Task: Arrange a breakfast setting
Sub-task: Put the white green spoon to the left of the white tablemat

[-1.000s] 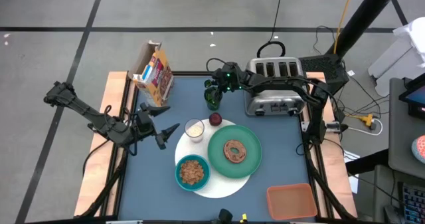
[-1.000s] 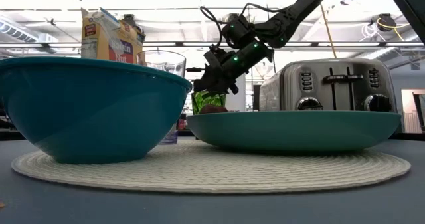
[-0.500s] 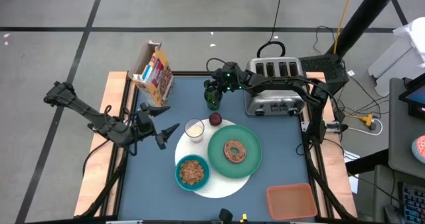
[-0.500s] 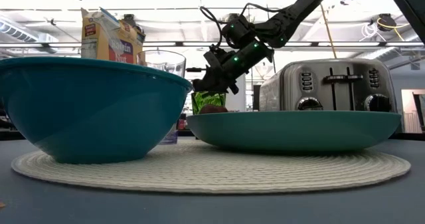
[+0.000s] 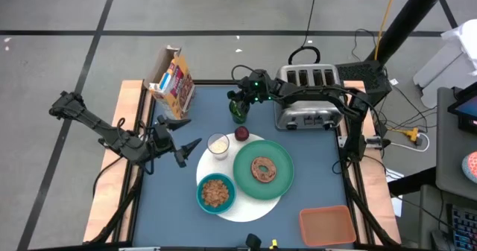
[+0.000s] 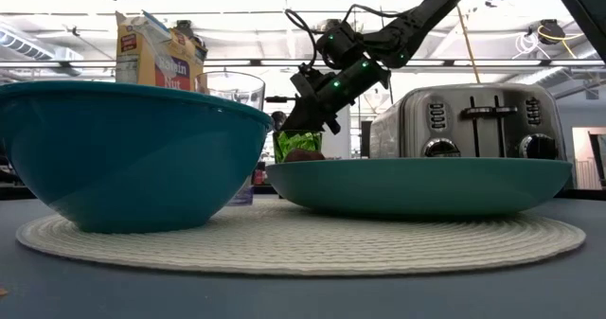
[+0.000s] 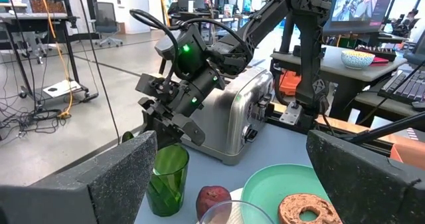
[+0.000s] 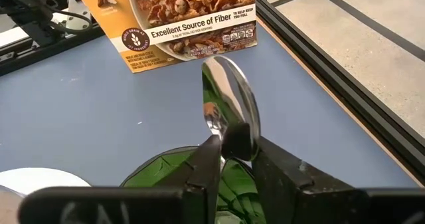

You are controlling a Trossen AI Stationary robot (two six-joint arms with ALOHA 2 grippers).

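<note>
The right gripper (image 5: 240,100), upper centre of the high view, has narrowed its jaws over the last second and is still closing them around the spoon (image 8: 230,112) standing in the green cup (image 5: 238,111). The arm itself has not shifted. Once the grip is secured, lifting the spoon toward the round mat (image 5: 246,208) at lower centre seems next. The left gripper (image 5: 184,150), centre-left, remains wide open and empty.

Surface: blue-grey table (image 5: 179,195) with wooden side edges.
On it: large white round disc (image 5: 253,208), green cup (image 5: 238,111), silver toaster (image 5: 309,94), cereal box (image 5: 173,80), orange-brown tray (image 5: 326,226).
</note>
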